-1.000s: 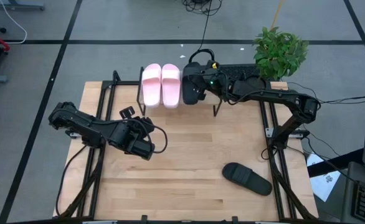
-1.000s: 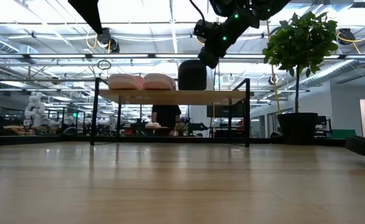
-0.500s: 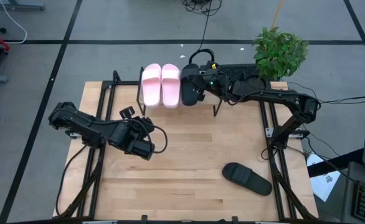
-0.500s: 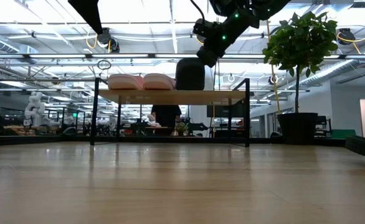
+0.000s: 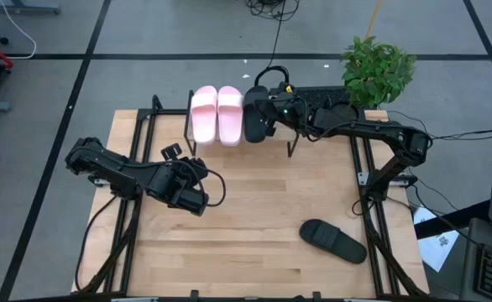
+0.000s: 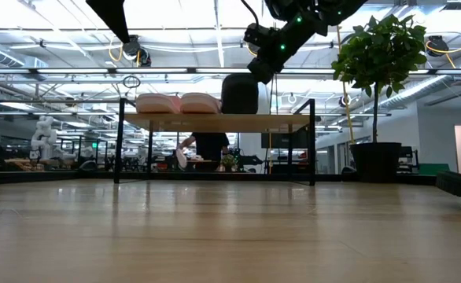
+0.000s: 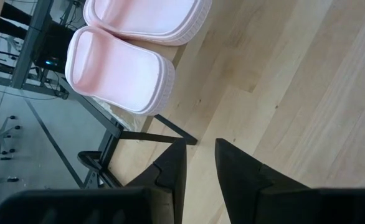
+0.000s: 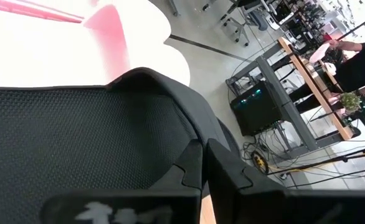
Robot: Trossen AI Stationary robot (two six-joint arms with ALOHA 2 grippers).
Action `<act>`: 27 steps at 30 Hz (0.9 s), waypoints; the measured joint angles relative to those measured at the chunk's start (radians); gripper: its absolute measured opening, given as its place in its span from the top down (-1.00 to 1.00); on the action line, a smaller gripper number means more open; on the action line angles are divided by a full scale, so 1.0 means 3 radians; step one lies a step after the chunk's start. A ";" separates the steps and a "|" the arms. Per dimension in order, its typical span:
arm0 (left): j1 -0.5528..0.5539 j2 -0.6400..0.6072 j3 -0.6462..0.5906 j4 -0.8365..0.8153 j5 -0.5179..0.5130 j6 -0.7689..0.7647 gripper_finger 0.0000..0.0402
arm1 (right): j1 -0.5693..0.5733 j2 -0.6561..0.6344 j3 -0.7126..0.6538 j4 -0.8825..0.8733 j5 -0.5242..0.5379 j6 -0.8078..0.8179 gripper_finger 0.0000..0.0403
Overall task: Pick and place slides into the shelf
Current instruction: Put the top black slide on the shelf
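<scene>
On the shelf [image 5: 229,144] sit the two pink slides [image 5: 217,114]. My right gripper [image 5: 269,117] clamps a black slide [image 5: 253,117] beside them; the other black slide [image 5: 333,241] lies on the table [image 5: 254,218]. My left gripper [image 5: 197,200] waits, fingers slightly apart, empty.

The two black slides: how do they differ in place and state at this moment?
One black slide is up at the shelf, beside the pink pair; the other black slide lies on the tabletop, near its front right. The first is gripped by the shut right gripper; the second is untouched, far from both arms. The first lines up with the pink slides; the second lies askew. Both are matte black.
</scene>
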 joint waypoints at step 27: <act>0.0000 0.0000 0.0000 0.0000 -0.0004 0.0009 0.56 | 0.0001 -0.0005 -0.0234 0.0298 0.0011 -0.0023 1.00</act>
